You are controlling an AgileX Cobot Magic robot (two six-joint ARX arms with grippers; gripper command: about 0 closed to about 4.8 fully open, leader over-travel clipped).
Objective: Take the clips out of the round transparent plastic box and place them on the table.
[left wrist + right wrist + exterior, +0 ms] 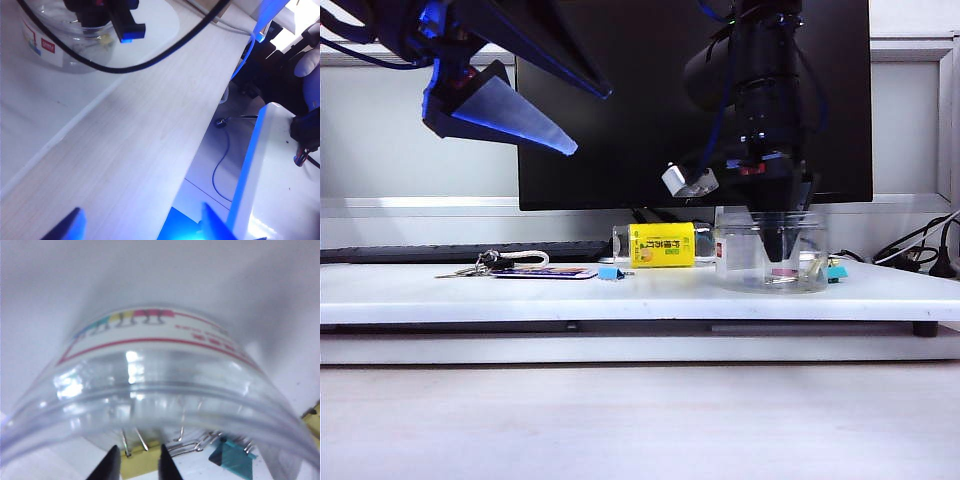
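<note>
- Right gripper (136,462) was down inside the round transparent plastic box (771,250) on the long white table (620,300), fingers slightly parted above a yellow binder clip (145,462).
- Left gripper (140,225) hung wide open, high.
- Risk: wire handles could slip free or snag neighbouring clips.

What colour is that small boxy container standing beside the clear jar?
Bright yellow, seen best in the exterior view.

The white table (440,300) carries a bunch of keys (485,265), a small blue clip (610,272), a yellow-labelled container (662,245) and the round transparent plastic box (740,262), with a teal clip (836,271) just beside it.
</note>
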